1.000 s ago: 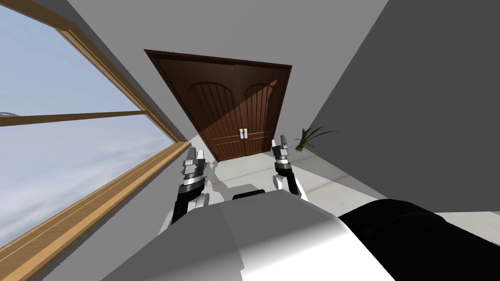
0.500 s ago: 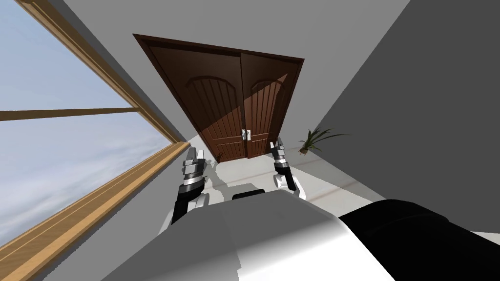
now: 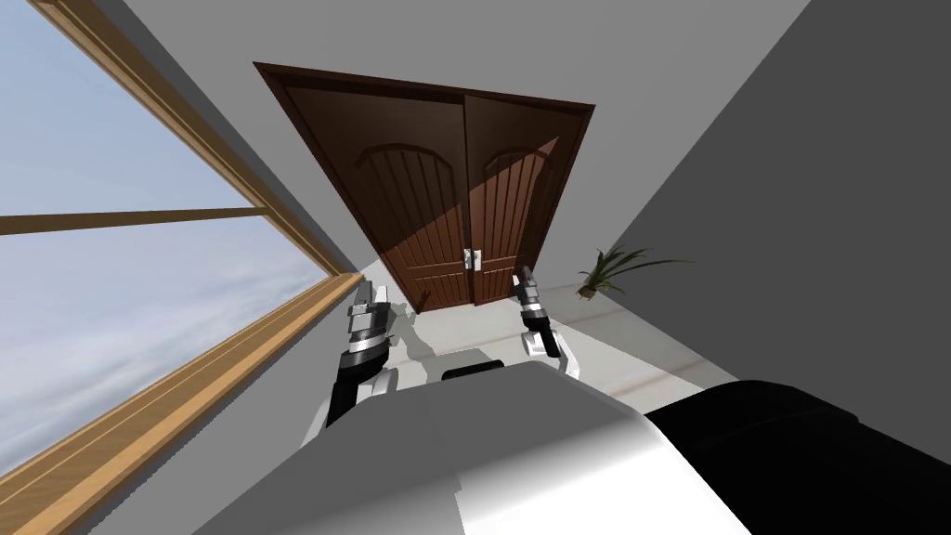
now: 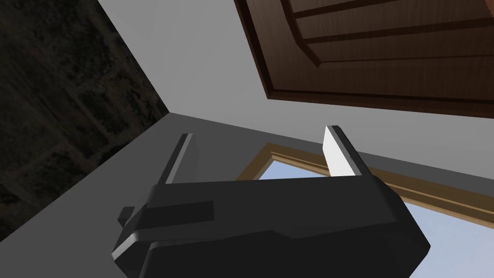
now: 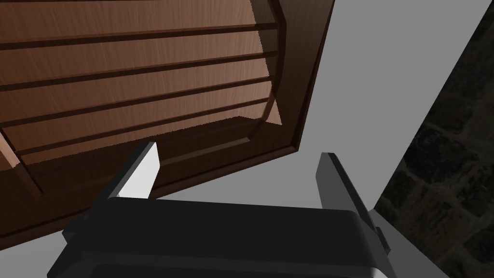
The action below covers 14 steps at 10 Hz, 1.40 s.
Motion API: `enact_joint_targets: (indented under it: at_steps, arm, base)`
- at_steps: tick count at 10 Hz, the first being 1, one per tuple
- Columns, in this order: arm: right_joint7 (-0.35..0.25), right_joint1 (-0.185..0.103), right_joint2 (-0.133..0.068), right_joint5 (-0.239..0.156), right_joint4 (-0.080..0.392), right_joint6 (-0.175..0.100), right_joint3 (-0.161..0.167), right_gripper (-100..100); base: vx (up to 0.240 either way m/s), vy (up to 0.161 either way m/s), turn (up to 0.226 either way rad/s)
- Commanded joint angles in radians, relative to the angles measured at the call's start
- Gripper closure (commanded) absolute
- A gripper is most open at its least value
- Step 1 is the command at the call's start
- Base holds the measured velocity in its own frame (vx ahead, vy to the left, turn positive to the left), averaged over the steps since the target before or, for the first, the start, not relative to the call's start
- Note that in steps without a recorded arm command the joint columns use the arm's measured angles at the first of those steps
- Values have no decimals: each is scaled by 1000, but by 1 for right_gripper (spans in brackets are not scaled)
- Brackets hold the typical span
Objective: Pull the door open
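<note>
Fingers apart; brown door, grey walls

Door dark brown wood, grained, matt; window frame light wood; walls smooth, matt.

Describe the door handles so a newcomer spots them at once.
At the corridor's end stands a dark brown double door. On the seam where its two leaves meet sit two small pale handles, the only light marks on the brown wood.
</note>
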Motion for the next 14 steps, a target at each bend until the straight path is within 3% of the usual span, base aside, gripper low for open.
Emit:
enact_joint_targets:
  at_steps: [1,14]
  arm:
    - [-10,-14,-5,11,30,9,-8,-100]
    - [-102,-110,-56,84,281,50,-86,-100]
  base:
    - [114,16,37]
    - [100,24,46]
